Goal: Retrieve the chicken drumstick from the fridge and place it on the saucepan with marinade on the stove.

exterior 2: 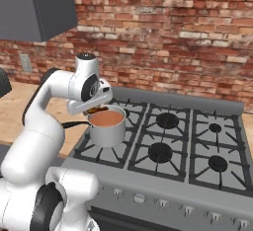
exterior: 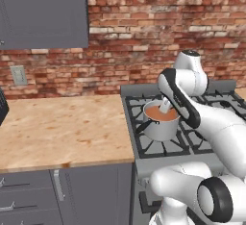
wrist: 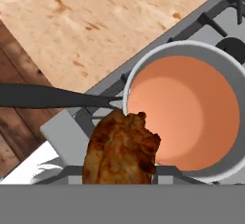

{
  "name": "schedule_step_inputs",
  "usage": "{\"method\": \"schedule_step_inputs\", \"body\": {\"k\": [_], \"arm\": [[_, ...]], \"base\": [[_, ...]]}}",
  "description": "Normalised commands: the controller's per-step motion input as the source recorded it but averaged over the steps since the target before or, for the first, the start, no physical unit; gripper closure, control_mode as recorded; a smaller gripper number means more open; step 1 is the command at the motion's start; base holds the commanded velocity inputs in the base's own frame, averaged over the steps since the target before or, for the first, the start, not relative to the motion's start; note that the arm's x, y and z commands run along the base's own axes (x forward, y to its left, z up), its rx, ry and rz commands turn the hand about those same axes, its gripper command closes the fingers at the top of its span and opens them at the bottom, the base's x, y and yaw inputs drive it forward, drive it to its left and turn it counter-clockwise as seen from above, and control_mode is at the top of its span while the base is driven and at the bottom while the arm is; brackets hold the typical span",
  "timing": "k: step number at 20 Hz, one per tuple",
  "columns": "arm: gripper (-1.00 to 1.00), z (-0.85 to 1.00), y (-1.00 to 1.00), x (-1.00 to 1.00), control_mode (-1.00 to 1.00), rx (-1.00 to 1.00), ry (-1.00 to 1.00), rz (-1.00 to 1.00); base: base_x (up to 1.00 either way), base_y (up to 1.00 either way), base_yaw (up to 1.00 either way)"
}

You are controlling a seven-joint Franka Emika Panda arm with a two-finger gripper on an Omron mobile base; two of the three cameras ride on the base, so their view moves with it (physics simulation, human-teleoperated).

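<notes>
Now chicken drumstick [wrist: 122,149] held, above saucepan [wrist: 184,110]

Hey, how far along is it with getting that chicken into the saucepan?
Fetching looks done: the chicken drumstick is away from the fridge, held in the hand at the stove. In hand now: it hangs beside the saucepan rim, above the marinade. Left: shift over the pot centre and release.

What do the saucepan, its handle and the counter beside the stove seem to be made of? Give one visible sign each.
Saucepan: probably steel; shiny grey wall.
Handle: black, matte, perhaps plastic; no shine.
Counter: looks like wood or a wood-look top; pale, mottled tan surface.
</notes>
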Motion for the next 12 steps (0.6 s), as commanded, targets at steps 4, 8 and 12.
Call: {"method": "schedule_step_inputs", "body": {"k": [4,8,12], "arm": [[1.00,-0.34,-0.09,0.31,-1.00,0.00,0.00,-0.01],[1.00,-0.37,-0.05,0.39,-1.00,0.00,0.00,0.00],[1.00,-0.30,-0.02,0.31,-1.00,0.00,0.00,0.00]], "base": [[0.00,0.00,0.00],[0.00,0.00,0.00],[0.00,0.00,0.00]]}}
